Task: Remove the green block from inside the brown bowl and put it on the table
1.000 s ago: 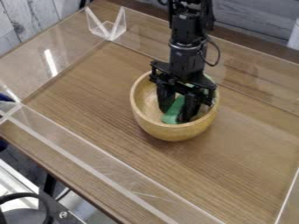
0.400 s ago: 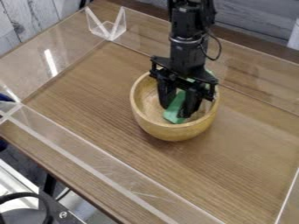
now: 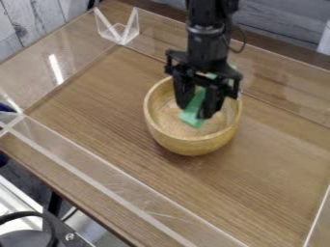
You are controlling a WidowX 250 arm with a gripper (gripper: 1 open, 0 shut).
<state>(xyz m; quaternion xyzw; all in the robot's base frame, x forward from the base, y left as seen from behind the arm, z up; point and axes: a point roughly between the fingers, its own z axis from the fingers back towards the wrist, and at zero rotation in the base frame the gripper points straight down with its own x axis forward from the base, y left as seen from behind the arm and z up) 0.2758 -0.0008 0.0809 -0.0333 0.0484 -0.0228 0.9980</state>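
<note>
Your gripper points straight down over the bowl, jaws clamped on the block. The block hangs near upright between the fingers, its lower end inside the bowl's rim line and seemingly clear of the bowl floor; exact clearance can't be told.

Room around the bowl: the table is bare wood left of the bowl and in front of it, toward the near acrylic wall. More open wood right of the bowl, up to the right frame edge. Behind the bowl the arm blocks the view. A clear acrylic corner piece stands far behind-left of the bowl, at the back wall. The bowl sits well apart from every wall.

No brands, labels or writing readable anywhere.

Versus a second ago: your gripper has come up, and the block with it. Earlier the block's end sat low in the bowl; now more of it shows above the rim. The bowl hasn't shifted.
</note>
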